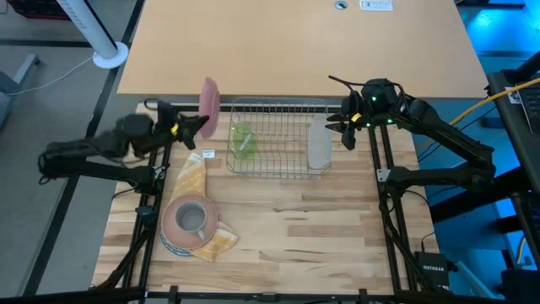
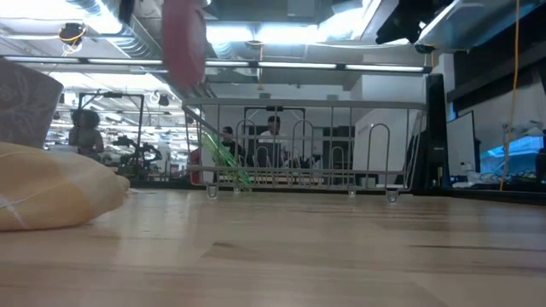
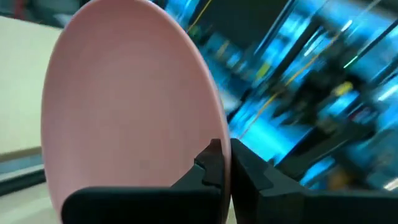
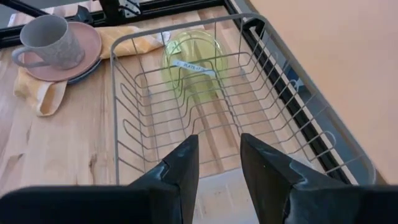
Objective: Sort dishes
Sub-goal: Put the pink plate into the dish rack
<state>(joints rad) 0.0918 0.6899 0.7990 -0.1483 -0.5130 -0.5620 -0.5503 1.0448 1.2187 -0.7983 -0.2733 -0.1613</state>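
Two claws are at work over the wooden surface (image 1: 321,245). The left claw (image 1: 201,127) is clamped on the rim of a pink plate (image 1: 210,104), holding it upright on edge in the air just beside the left end of the wire rack (image 1: 278,139); in the left wrist view the plate (image 3: 124,106) fills most of the picture with the dark fingers (image 3: 214,165) pinching its edge. The right claw (image 1: 344,123) hovers at the right end of the rack, its fingers (image 4: 180,168) apart with nothing between them. A yellow-green dish (image 1: 243,139) leans on edge inside the rack. Near the front left, a grey mug (image 1: 194,218) stands on stacked plates (image 1: 177,241) that rest on a yellow cloth (image 1: 190,176).
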